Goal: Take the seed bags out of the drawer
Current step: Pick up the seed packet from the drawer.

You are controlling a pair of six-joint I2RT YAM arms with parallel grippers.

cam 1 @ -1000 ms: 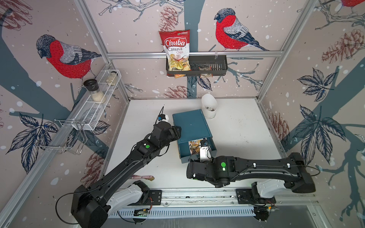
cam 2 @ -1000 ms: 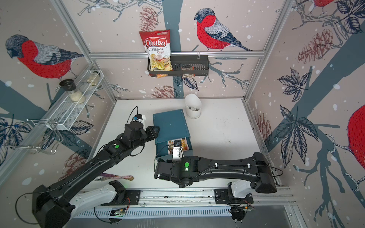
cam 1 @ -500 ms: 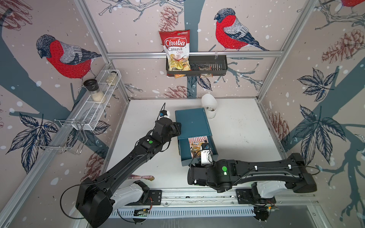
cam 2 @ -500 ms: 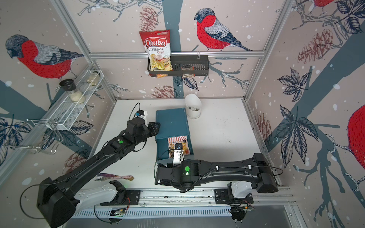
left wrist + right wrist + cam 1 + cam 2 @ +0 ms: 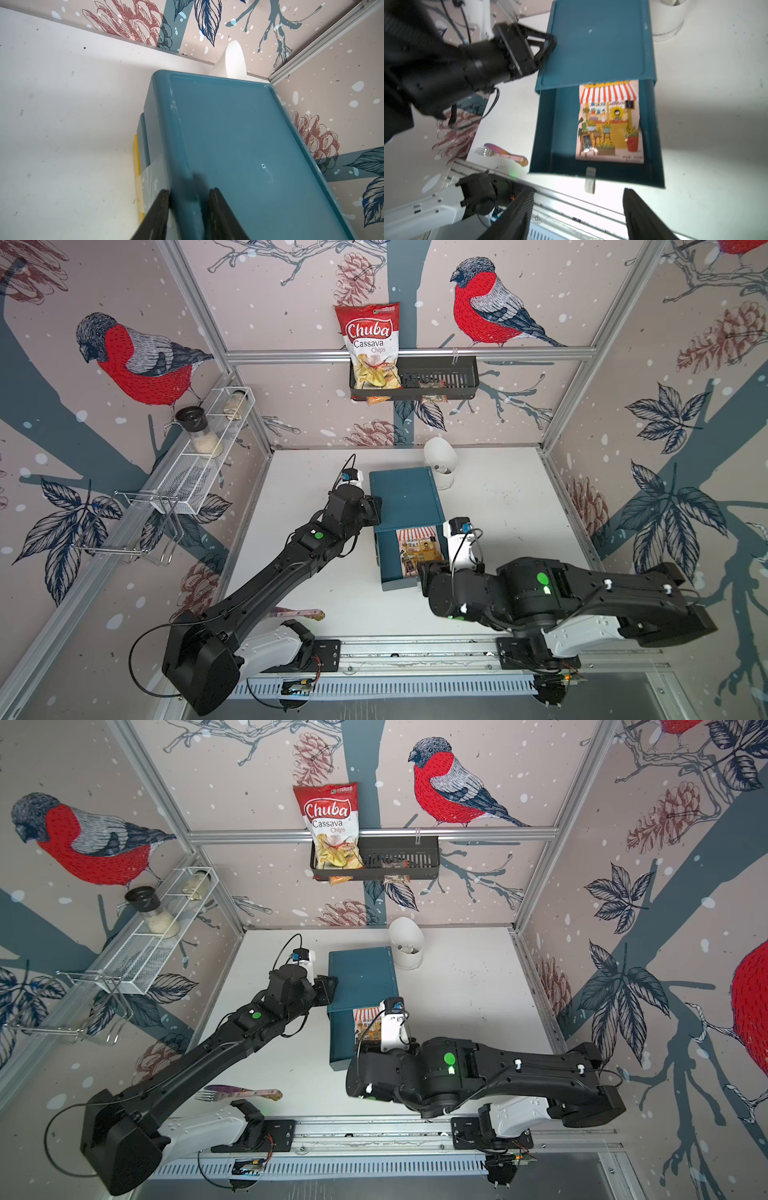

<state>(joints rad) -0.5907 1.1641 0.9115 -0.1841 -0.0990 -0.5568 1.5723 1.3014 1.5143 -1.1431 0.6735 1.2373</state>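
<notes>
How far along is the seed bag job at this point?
Done: the drawer stands open. In hand: the left gripper clamps the teal box by its rim; the right gripper is open and empty before the drawer front. Left: the striped-awning seed bag lies in the drawer; none is out.

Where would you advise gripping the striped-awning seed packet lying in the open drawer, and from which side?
Take the seed packet by its long edge beside the bare floor of the drawer, coming from above: it lies flat, its other long edge near the drawer wall. The open right gripper likely fits there.
</notes>
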